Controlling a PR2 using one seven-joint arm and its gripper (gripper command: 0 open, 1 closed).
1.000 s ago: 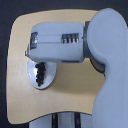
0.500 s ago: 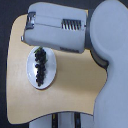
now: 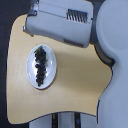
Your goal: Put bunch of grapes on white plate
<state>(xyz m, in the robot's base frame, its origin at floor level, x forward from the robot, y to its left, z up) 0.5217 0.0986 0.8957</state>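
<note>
Bunch of grapes (image 3: 40,65) lies lengthwise inside the white plate (image 3: 51,79), at nine o'clock on the desk (image 3: 80,85). Placement appears complete. Tool (image 3: 32,22) at twelve o'clock; its opening cannot be determined. Recommend withdrawal clear of the plate.

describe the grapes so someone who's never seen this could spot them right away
On the tan wooden table, toward the exterior view's left, lies an oval white plate. The bunch of grapes rests on it: a dark purple-black elongated cluster, the only dark thing on the plate.
</note>
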